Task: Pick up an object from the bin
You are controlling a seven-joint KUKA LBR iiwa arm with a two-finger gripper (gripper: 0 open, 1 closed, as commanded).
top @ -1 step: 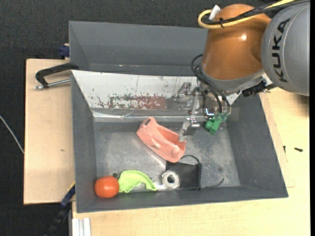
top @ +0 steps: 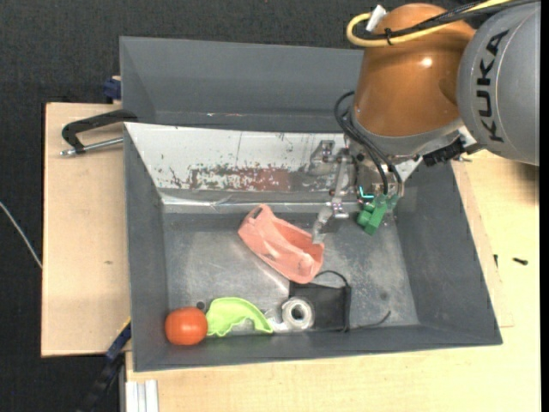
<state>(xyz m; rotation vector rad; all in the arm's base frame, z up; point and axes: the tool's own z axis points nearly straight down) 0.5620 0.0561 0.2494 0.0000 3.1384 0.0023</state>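
Five things in the bin (top: 141, 256), confirm? (R.)

Confirmed. Along the near wall, left to right: red ball (top: 185, 325) in the corner, green curved piece (top: 233, 314) beside it, white roll (top: 298, 312), and a black pouch (top: 328, 304) touching the roll. Pink plastic scoop (top: 279, 243) lies apart, mid-floor. (M.)

Scoop orientation? (R.)

Long axis diagonal: narrow end toward the far left, broad rounded end toward the near right, just above the pouch. Hollow side faces up. (M.)

Gripper (top: 330, 217)? (R.)

Low in the bin by the far wall, over the scoop's right end. Open or closed: cannot tell. Contact with the scoop: cannot tell either. (M.)
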